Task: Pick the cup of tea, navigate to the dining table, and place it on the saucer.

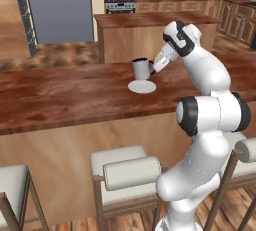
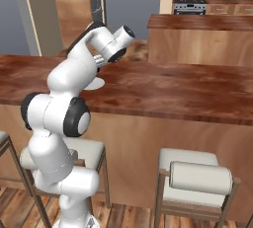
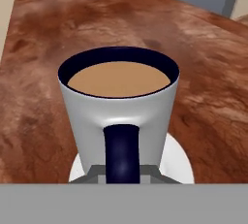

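Note:
The cup of tea [image 1: 141,68] is a grey mug with a dark rim, holding light-brown liquid. My gripper [image 1: 152,67] is shut on its dark handle from the right. The cup hangs upright right over the white saucer [image 1: 142,87], which lies on the reddish-brown dining table [image 1: 60,95]. The cup's base does not touch the saucer. In the hand view the cup of tea [image 3: 118,97] is close up, with my gripper [image 3: 122,172] shut on the handle and the saucer [image 3: 180,162] showing beneath it. From the right base view the arm hides the cup, and an edge of the saucer [image 2: 97,83] shows.
Padded bar stools [image 1: 125,172] [image 2: 195,177] stand along the table's near side, beside the robot's base. A shorter wooden island [image 1: 135,32] stands behind the table. Kitchen counters with a stove [image 1: 120,5] run along the back wall.

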Robot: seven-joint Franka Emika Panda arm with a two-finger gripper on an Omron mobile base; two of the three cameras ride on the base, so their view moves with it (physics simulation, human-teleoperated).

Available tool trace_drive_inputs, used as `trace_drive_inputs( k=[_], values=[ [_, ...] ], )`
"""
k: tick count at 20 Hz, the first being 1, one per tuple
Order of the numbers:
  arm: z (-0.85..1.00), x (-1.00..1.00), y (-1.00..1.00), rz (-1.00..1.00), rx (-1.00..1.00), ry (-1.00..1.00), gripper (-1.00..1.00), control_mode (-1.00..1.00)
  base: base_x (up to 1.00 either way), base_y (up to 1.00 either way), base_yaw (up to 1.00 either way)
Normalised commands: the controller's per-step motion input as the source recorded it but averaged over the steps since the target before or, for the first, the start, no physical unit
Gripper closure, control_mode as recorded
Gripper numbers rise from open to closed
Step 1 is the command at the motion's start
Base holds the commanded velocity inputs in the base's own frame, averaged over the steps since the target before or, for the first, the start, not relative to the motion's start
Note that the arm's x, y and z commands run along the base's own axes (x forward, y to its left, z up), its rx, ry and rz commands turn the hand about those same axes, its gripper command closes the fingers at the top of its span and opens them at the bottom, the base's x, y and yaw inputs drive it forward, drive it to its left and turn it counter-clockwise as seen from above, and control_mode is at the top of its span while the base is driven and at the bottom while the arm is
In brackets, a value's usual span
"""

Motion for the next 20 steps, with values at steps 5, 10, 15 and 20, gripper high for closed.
trace_drive_inputs(
  k=[5,10,15,20],
  values=[
    [-0.22,0.00,0.00,0.02,0.00,0.07,1.00,-1.00,0.00,0.00,0.00],
    [-0.43,0.00,0.00,0.00,0.00,0.00,1.00,-1.00,0.00,0.00,0.00],
    [-0.64,0.00,0.00,0.00,0.00,-0.01,1.00,-1.00,0.00,0.00,0.00],
    [-0.08,0.07,0.00,0.00,0.00,-0.09,1.00,-1.00,0.00,0.00,0.00]
  ],
)
